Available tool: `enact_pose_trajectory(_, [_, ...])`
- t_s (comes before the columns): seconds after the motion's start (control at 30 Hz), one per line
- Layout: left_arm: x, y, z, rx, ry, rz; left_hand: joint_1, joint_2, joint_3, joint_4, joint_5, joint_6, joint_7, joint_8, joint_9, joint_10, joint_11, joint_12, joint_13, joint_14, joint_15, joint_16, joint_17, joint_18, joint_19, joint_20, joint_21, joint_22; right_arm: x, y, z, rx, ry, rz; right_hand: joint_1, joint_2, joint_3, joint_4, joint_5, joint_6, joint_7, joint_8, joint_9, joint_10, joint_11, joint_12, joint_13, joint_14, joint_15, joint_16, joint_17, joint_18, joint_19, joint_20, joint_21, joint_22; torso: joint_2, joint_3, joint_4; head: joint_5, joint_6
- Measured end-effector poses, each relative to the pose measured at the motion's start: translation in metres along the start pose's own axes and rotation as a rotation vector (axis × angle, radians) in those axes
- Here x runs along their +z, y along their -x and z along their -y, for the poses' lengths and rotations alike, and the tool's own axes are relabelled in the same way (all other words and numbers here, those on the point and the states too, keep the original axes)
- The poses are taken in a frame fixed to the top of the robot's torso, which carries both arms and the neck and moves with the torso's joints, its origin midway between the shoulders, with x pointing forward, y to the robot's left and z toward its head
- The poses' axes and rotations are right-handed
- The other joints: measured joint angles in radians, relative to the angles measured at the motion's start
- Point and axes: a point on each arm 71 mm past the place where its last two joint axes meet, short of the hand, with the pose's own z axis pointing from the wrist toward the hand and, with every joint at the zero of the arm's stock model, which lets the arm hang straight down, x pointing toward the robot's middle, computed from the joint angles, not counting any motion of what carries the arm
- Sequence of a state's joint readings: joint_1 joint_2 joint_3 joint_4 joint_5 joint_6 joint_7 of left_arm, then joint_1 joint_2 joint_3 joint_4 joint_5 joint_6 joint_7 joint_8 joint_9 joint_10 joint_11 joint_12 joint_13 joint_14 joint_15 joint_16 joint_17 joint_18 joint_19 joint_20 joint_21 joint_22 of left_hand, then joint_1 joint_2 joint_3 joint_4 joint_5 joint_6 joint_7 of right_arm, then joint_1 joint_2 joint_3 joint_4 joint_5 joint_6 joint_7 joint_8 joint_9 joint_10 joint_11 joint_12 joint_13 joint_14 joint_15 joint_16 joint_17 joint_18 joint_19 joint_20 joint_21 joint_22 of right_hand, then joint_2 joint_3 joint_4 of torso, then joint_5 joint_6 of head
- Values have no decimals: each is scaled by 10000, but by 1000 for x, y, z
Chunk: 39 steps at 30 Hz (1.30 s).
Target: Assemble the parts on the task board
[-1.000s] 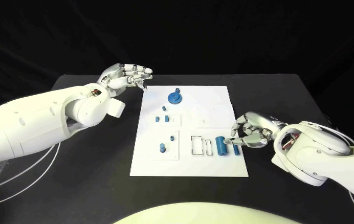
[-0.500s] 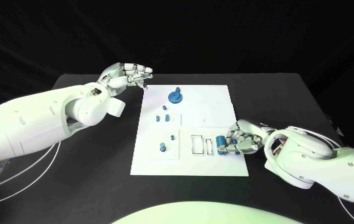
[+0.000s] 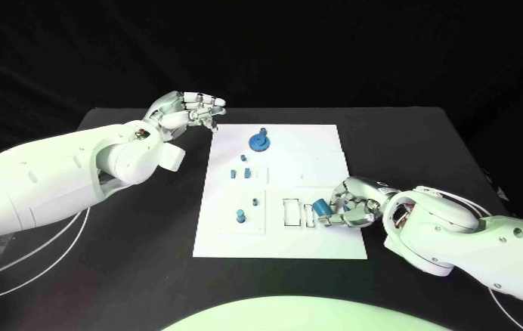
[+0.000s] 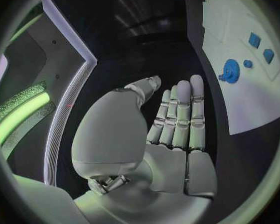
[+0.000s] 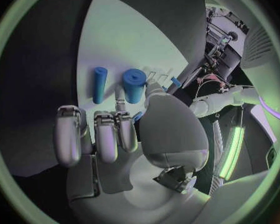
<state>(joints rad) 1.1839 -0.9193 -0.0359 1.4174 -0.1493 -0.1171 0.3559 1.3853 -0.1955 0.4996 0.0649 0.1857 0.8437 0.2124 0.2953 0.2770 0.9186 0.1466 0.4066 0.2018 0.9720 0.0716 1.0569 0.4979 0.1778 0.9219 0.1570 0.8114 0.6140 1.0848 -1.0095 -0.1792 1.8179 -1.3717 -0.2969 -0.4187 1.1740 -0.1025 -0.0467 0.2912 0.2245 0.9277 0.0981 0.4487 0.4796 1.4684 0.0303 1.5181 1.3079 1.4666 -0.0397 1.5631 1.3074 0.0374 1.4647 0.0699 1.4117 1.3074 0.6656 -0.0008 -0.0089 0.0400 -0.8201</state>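
The white task board (image 3: 294, 168) lies mid-table. My right hand (image 3: 354, 202) rests on its right side and pinches a thick blue cylinder (image 3: 323, 208) between thumb and a finger. In the right wrist view that thick cylinder (image 5: 134, 84) lies beside a thinner blue cylinder (image 5: 99, 84) on the board. My left hand (image 3: 191, 112) hovers off the board's far left corner, fingers half bent, holding nothing. A blue gear (image 3: 259, 144) stands near the board's far edge; the left wrist view shows the gear (image 4: 230, 70) too.
Small blue blocks (image 3: 241, 173) sit on the board's left half, and two short blue pegs (image 3: 246, 209) stand in a raised square plate. Two empty rectangular slots (image 3: 298, 214) lie just left of the thick cylinder. Black table (image 3: 131, 218) surrounds the board.
My right hand has slid left over the two cylinders, covering the thin one and closing on the thick one, which now sits a little higher on the board. The left arm is still.
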Motion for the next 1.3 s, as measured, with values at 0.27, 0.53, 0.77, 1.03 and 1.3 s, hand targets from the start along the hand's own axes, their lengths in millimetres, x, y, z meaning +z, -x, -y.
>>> enact_pose_trajectory(0.27, [0, 0, 0, -1, 5, -3, 0, 0, 0, 0, 0, 0, 0, 0, 0, 0, 0, 28, 0, 0, 0, 0, -13, 0, 0, 0, 0, -11, 7, 1, -6, -29, 145, 87, 1090, 302, 351, -75, -178, 72, 2, -151, 27, -35, -39, 91, -1, -2, -2, 0, -1, 1, 33, -39, 88, -1, -3, 0, 6, 0, -17])
enact_pose_trajectory(0.53, [0, 0, 0, 1, 17, 5, 0, 0, 0, 0, 0, 0, 0, 0, 0, 0, 0, 28, 0, 0, 0, 0, -12, -1, 0, 0, 0, -11, 4, 0, -5, 277, 102, 371, 1413, 141, 1067, 527, 212, 292, 27, -224, -365, -18, -270, 324, -2, 1, -181, 0, -2, 0, 33, -181, 426, 4, -5, -3, 6, 8, -18])
enact_pose_trajectory(0.77, [0, 1, 0, 6, 32, 17, 0, 0, 0, 0, 0, 0, 0, 0, 0, 0, 0, 28, 0, 0, 0, 0, -12, 0, 0, 0, 0, -10, -4, 13, -11, 1029, 72, 660, 1623, 226, 1393, 543, 334, 290, 26, -218, -375, -52, -307, 376, -2, -16, -199, 39, 7, 1, -3, -217, 578, 7, -12, -2, 1, 2, 14])
enact_pose_trajectory(1.03, [1, -1, -1, -4, 35, -13, 0, 0, 0, 0, 0, 0, 0, 0, 0, 0, 0, 28, 0, 0, 0, 0, -11, 0, 0, 0, 0, -10, -7, 31, -31, 1948, 315, 791, 1253, 338, 1627, 674, 489, 337, 89, -218, -376, -44, -314, 415, -3, 18, -232, 39, 6, -129, 33, -253, 698, 6, -12, -7, 2, -30, 33])
enact_pose_trajectory(1.3, [1, -1, -1, -8, 40, -24, 0, 0, -28, -28, 0, 0, 0, 0, 0, 1, 0, 28, -9, 0, 0, 0, -22, -1, 0, 0, 0, -10, 3, 20, -46, 2371, 404, 70, 465, 230, 2284, 482, 395, 373, 125, -212, -373, -17, -340, 415, -3, -16, -268, 39, 5, -155, 33, -253, 726, 5, -2, -13, 6, -6, 10])
